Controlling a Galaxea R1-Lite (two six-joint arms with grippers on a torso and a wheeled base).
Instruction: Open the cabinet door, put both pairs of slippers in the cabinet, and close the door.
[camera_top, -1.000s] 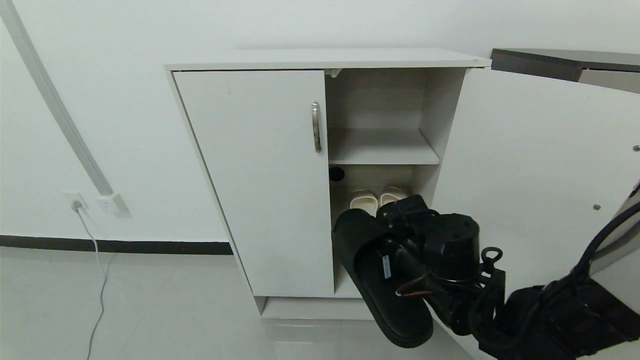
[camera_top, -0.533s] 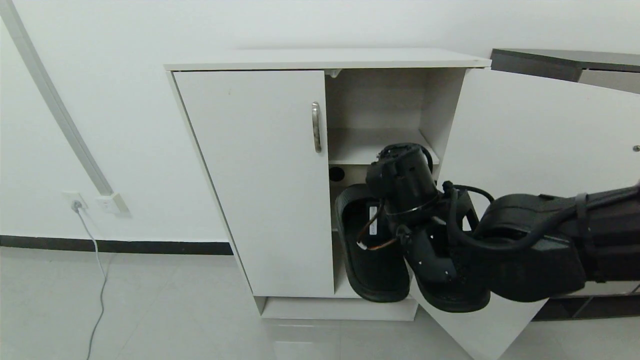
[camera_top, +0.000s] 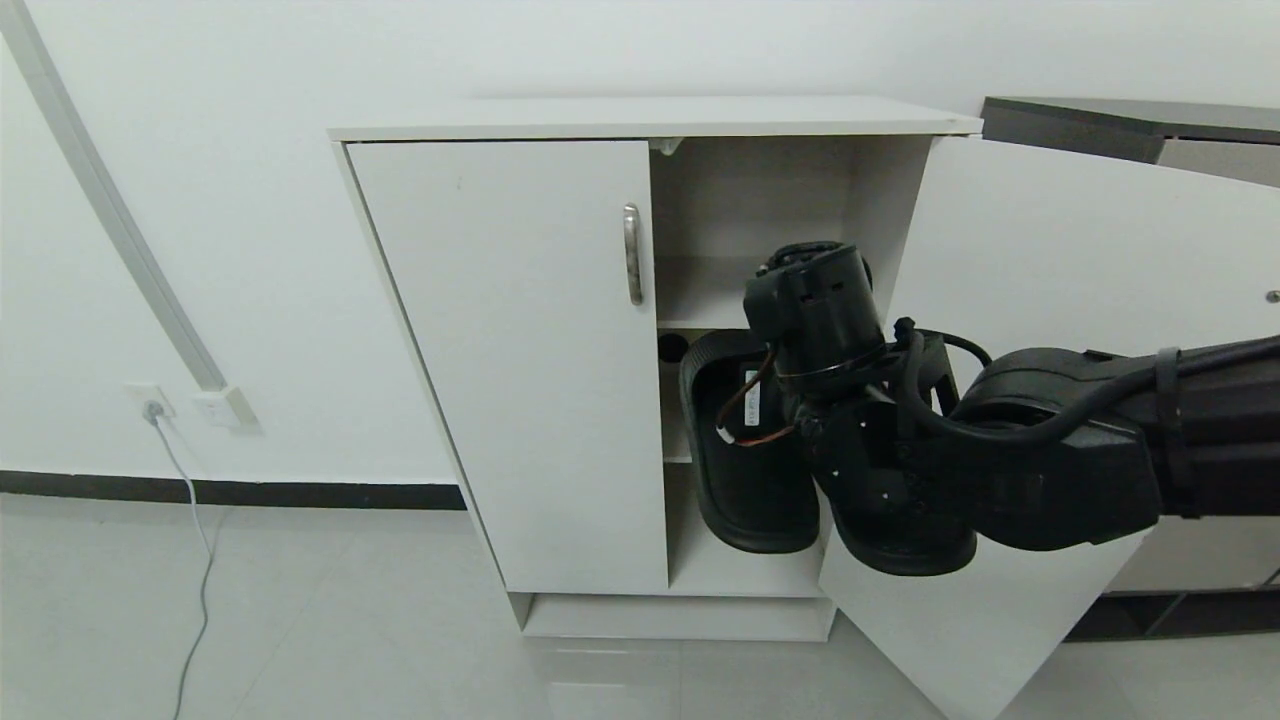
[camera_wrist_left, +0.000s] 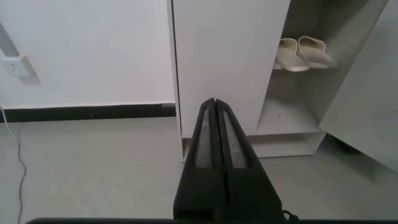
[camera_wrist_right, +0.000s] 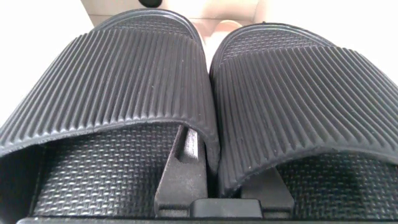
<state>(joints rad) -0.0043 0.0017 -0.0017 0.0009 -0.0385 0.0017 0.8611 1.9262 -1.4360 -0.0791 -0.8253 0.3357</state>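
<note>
The white cabinet (camera_top: 520, 350) stands against the wall, its left door shut and its right door (camera_top: 1050, 280) swung wide open. A pair of black slippers (camera_top: 745, 480) is held toes forward in front of the open compartment, level with the middle shelf. My right gripper (camera_wrist_right: 214, 155) is shut on the pair's two adjoining inner sides (camera_wrist_right: 208, 112), its fingers tucked under the ribbed straps. A beige pair (camera_wrist_left: 305, 53) sits on the middle shelf inside. My left gripper (camera_wrist_left: 214, 109) hovers low over the floor, facing the cabinet, shut with nothing in it.
The shut door's metal handle (camera_top: 632, 255) is just left of the opening. Wall sockets with a trailing cable (camera_top: 150, 405) are at the far left. A grey unit (camera_top: 1130, 125) stands behind the open door. Bare tiled floor (camera_top: 300, 620) lies in front.
My right arm has lifted the black slippers from low by the cabinet's base up to the open compartment. They now cover the beige pair in the head view.
</note>
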